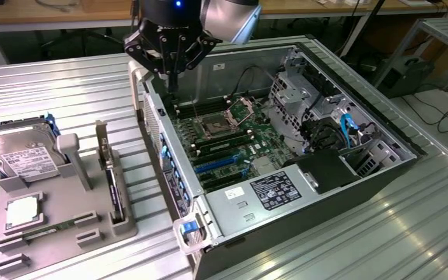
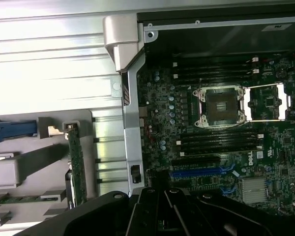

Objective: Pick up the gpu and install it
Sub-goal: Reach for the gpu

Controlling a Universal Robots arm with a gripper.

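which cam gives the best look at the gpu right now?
Exterior view: the gpu stands on edge in the gray holder, full length visible from bracket to far end. The wrist view catches it from above, only as a thin green strip.

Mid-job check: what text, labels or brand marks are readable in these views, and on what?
"DELL": white logo on the motherboard, turned sideways; probable reading.
Hard drive label: print too blurred to read.
Power supply label: print too small to read.
Case sticker: unreadable.
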